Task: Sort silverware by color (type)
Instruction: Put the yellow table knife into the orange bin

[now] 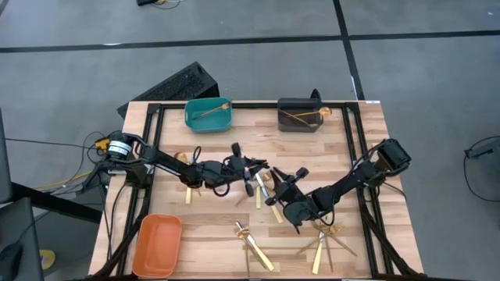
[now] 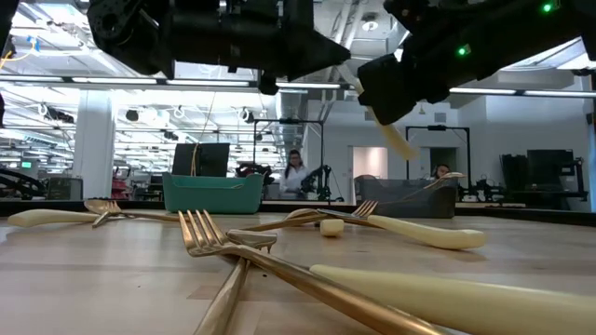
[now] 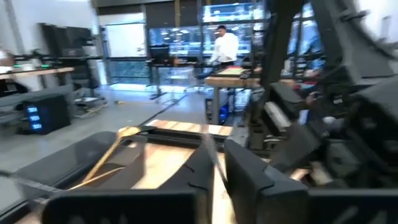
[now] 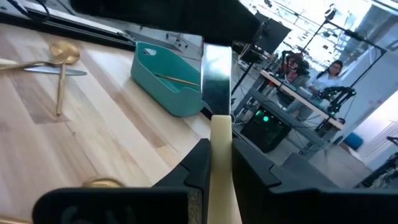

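Observation:
A knife with a cream handle (image 4: pixel 222 155) and a silver blade (image 4: pixel 216 74) hangs over the middle of the table between my two grippers. My right gripper (image 4: pixel 221 163) (image 1: pixel 283 187) is shut on its handle. My left gripper (image 3: pixel 216 171) (image 1: pixel 254 168) faces it and is shut on the blade. More gold silverware lies flat on the wood: forks and cream-handled pieces (image 2: pixel 233 247) (image 1: pixel 254 246) (image 1: pixel 324 246). The teal bin (image 1: pixel 208 114) and the dark grey bin (image 1: pixel 301 115) each hold a gold piece. My left gripper pinches the knife's silver blade (image 3: pixel 211 158) between its two fingers, coming in level from the table's left. The blade shows edge-on between the fingers. My right gripper pinches the cream handle (image 4: pixel 221 140) between its two fingers, level, from the table's right. The fingers lie across the knife. The handle's free end (image 2: pixel 402 144) slants down out of the hold, and the knife is clear of the table.
An orange bin (image 1: pixel 158 244) sits at the near left corner. Loose silverware (image 1: pixel 187 191) (image 1: pixel 275 209) lies under and around both grippers. A black frame (image 1: pixel 148 156) runs along the table's edges. People show in the room beyond the table's far edge.

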You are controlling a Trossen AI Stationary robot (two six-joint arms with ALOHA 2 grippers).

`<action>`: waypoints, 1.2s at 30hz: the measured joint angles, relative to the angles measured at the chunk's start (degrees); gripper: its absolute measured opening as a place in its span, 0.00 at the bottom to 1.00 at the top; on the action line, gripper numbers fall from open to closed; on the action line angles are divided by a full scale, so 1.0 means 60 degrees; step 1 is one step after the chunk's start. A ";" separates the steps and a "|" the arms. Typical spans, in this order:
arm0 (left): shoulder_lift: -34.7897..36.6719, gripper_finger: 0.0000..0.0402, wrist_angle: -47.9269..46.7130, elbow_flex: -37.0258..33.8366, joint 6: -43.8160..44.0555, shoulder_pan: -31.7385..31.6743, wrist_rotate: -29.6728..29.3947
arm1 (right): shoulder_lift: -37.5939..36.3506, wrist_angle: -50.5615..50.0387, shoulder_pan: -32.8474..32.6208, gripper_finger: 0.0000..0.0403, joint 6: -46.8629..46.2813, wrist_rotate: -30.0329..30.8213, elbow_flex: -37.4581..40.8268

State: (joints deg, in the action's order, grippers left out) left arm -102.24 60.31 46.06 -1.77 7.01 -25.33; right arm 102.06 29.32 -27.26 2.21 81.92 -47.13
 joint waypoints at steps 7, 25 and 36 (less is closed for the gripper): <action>0.0004 0.00 -0.0107 0.0000 -0.0131 0.0004 0.0096 | -0.0014 -0.0043 0.0121 0.20 0.0329 -0.0354 0.0004; 0.6160 0.00 -1.2069 -0.0015 0.2260 0.0082 0.1436 | -0.2360 -0.2063 0.0393 0.43 -0.1388 -0.1164 0.0007; 0.9999 0.00 -1.7444 -0.0011 0.8581 0.2287 0.4131 | -0.3070 -0.5482 0.1673 0.43 -0.4459 -0.3724 0.0010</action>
State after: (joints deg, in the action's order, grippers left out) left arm -42.24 -44.35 46.00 49.72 20.73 -0.55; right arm 83.64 -3.57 -17.22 -24.54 59.58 -47.07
